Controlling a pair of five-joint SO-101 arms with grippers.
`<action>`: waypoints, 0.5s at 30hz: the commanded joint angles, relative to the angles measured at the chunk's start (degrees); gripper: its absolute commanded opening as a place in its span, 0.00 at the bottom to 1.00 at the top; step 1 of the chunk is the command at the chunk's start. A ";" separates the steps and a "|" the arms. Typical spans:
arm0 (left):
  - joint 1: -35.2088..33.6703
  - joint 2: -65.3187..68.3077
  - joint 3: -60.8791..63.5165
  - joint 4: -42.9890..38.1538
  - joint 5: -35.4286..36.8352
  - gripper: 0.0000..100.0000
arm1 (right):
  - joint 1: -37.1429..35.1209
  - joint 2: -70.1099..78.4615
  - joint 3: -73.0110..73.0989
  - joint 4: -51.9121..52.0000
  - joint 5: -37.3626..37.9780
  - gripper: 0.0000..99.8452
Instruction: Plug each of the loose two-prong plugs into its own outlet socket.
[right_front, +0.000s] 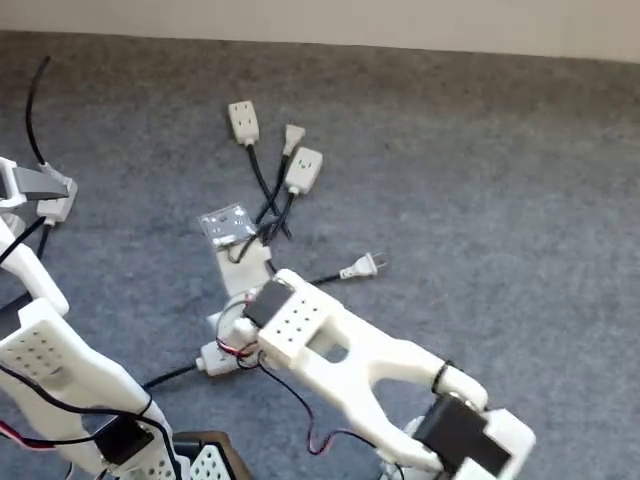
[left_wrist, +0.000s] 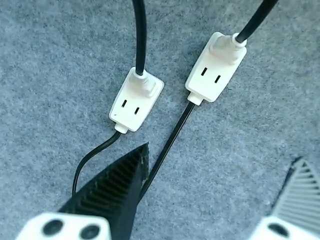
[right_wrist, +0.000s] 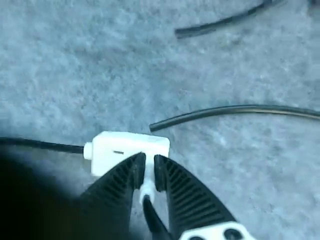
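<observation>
White plug (right_wrist: 145, 191) pinched tight in the right claw (right_wrist: 148, 159), nosed against a socket (right_wrist: 127, 147).
Wide and empty, the left claw (left_wrist: 222, 152) hangs over a second socket (left_wrist: 135, 101) and a third socket (left_wrist: 215, 67) — a loose plug (right_front: 362, 267) lies on the grey surface (right_front: 520, 180) near the right arm (right_front: 340, 345). Nothing pins the socket, I'd say — so a push with prongs off the slots would likely skid it away, or twist the plug in the grip.

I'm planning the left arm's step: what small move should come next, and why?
Probably ease the open left gripper onto the nearer socket and close to steady it: one pair of its slots is empty, and the gripper holds nothing.
</observation>
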 joint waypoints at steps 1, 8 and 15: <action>-0.40 -0.57 -1.89 -0.70 -0.53 0.41 | -2.42 8.57 -2.86 0.92 0.88 0.00; -0.04 -0.57 -1.89 -0.53 -0.53 0.41 | -0.66 5.49 -2.77 1.10 0.79 0.00; 1.19 -0.57 -1.89 -0.26 -0.53 0.41 | 4.79 -7.78 -3.91 8.04 10.02 0.01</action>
